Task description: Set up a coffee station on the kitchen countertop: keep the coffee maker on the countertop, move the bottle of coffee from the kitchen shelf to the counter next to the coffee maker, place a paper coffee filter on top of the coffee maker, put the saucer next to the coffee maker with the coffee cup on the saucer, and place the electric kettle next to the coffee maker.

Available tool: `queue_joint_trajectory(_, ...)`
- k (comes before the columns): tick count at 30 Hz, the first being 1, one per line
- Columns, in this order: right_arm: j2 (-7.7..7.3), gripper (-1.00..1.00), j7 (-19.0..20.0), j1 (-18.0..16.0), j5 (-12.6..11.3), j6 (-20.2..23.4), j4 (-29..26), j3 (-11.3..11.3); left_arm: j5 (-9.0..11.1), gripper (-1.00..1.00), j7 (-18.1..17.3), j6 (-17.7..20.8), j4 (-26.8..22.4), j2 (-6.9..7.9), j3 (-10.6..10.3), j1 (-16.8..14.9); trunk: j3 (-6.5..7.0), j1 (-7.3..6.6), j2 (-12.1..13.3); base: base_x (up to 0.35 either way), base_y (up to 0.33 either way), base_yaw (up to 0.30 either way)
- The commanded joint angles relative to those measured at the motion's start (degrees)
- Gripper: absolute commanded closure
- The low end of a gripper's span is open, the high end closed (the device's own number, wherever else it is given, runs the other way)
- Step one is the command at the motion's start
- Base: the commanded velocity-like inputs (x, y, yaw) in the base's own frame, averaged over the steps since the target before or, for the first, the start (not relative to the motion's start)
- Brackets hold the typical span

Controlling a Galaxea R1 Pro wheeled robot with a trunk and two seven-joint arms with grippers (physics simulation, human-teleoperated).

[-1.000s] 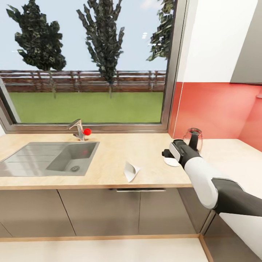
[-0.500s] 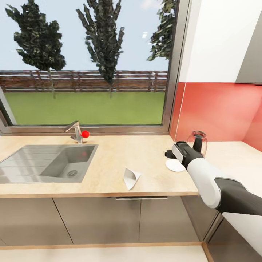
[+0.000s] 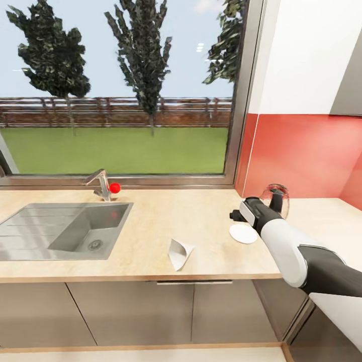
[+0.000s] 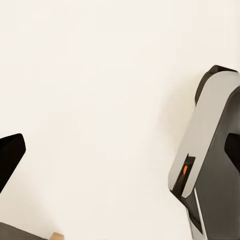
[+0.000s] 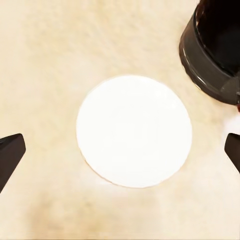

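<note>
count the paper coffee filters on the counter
1: the paper coffee filter lies near the countertop's front edge, between the sink and the saucer. Others may be outside the view.

Pale matt wood-grain bench [image 3: 151, 221], brushed metal sink [image 3: 60, 229] (dull sheen), clear glassy kettle [image 3: 276, 199], matt white saucer [image 5: 134, 131].

I see a plain white saucer [image 5: 134, 131] and a white folded filter [image 3: 179, 253] on the pale mottled wood counter [image 3: 201, 216], a grey steel sink [image 3: 60, 229], a red-knobbed tap [image 3: 103, 184], a glossy red backsplash [image 3: 296, 153], and a clear, black-handled kettle [image 3: 275, 199].
</note>
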Motion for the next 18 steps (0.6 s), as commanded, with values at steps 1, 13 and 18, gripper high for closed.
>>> queue_joint_trajectory(1,0.02,-1.00,-0.17,-0.04,0.13,0.26,-0.03,-0.38,0.39,-1.00,-0.38,-0.04,0.00,0.04,0.11,0.00,-0.07,0.04,-0.05,0.292,-0.007,0.000)
queue_joint_trajectory(13,-0.09,-1.00,-0.17,0.00,0.13,0.28,0.03,-0.37,0.36,-1.00,-0.38,-0.11,-0.05,-0.10,0.13,0.00,-0.07,0.04,-0.05,0.061,-0.001,0.000)
queue_joint_trajectory(18,-0.04,-1.00,-0.17,-0.01,0.06,0.92,0.08,-0.43,0.44,-1.00,-0.38,-0.09,-0.06,-0.07,0.14,0.00,-0.07,0.04,-0.05,0.001,0.000,0.000)
